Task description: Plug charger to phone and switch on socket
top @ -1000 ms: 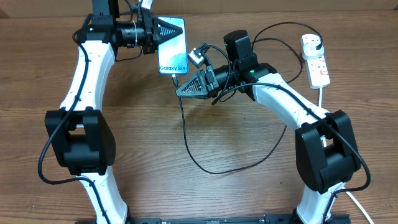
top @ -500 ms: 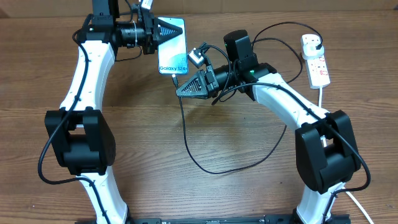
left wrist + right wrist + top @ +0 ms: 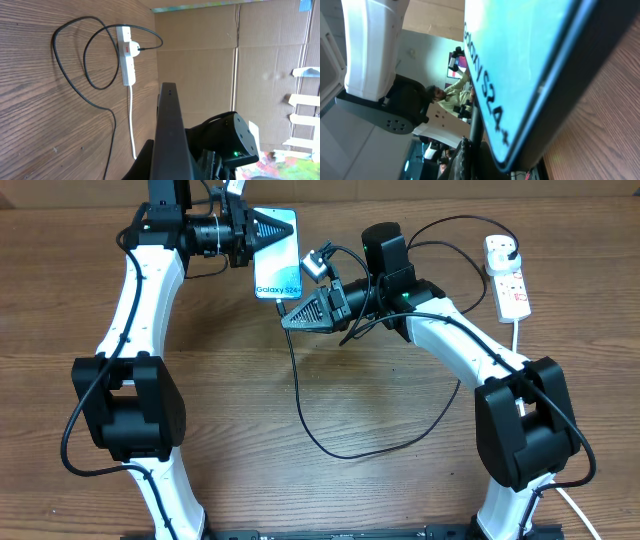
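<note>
Pinching the phone [image 3: 283, 270] by its far end, the left gripper [image 3: 268, 227] is holding it near the far edge of the table [image 3: 380, 490], left of centre. The light blue screen and the "Galaxy S24+" lettering are facing up. In the left wrist view the phone is showing edge-on as a dark slab rising from between that gripper's 2 fingers.

The right gripper [image 3: 291, 319] is reaching in from the right and hovering just at the phone's near short edge, its tip pointing left. From overhead its 2 fingers are reading as 1 dark wedge. The right wrist view is being filled by the phone's screen and black rim, so I cannot tell whether the fingers are pressed together or nipping something.

The charger [image 3: 300, 405] is running from beside that wedge's tip, right at the phone's near edge, toward the robot. It is curling round in a wide loop on the wood, then passing under the right arm and arching over to the socket [image 3: 510, 288]. I cannot tell whether the connector tip is seated in the phone.

The socket is lying flat at the far right of the table, well apart from the phone. Red markings are showing on its face, and its thick white cord [image 3: 516, 330] is trailing toward the robot's side.
</note>
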Motion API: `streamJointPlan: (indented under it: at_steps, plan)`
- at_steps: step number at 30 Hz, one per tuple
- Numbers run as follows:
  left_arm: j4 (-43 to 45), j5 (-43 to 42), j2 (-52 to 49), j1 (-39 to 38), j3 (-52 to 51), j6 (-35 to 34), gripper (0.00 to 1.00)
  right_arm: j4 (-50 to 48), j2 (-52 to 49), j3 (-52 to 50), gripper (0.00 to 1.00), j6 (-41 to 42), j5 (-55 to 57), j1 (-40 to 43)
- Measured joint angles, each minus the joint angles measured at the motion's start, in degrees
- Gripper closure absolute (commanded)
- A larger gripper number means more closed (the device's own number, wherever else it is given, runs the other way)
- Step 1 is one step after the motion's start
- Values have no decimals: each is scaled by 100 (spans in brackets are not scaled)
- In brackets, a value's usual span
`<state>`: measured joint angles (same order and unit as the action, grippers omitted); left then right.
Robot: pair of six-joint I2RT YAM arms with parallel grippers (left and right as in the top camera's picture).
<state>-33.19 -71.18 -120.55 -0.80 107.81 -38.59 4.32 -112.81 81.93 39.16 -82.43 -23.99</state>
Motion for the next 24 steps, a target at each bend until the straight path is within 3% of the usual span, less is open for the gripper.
streamJointPlan:
  at_steps: [24]
  plan:
    - [74, 634, 0, 2, 0, 11, 96, -157, 0, 0, 96, 1386, 767, -15]
